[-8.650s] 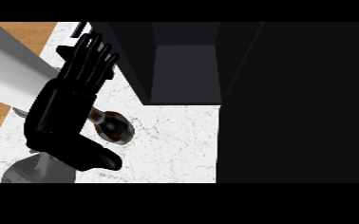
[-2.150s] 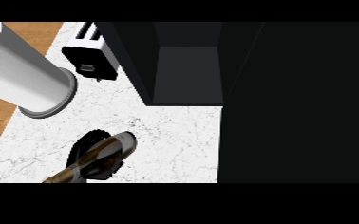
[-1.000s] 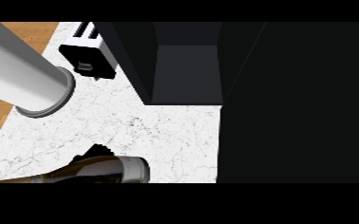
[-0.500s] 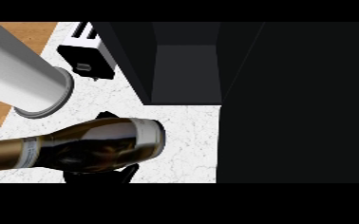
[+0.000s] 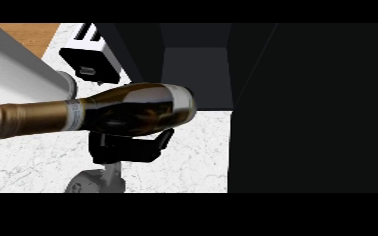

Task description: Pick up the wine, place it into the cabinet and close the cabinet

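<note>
Gripping the wine bottle point(image 5: 125, 111) from beneath, your left hand point(image 5: 122, 147) curls its fingers round it, holding it sideways above the white table point(image 5: 192, 155), base toward the open dark cabinet point(image 5: 196, 75). A toaster point(image 5: 92, 60) sits behind.

My hand point(image 5: 122, 147): mostly hidden under the wine point(image 5: 111, 112), grip assumed curled round it | wine: neck cut off at left edge | my left forearm point(image 5: 29, 75): cut by bottom edge | toaster point(image 5: 92, 57): top cut by upper edge | cabinet point(image 5: 196, 75): interior too dark to read
</note>
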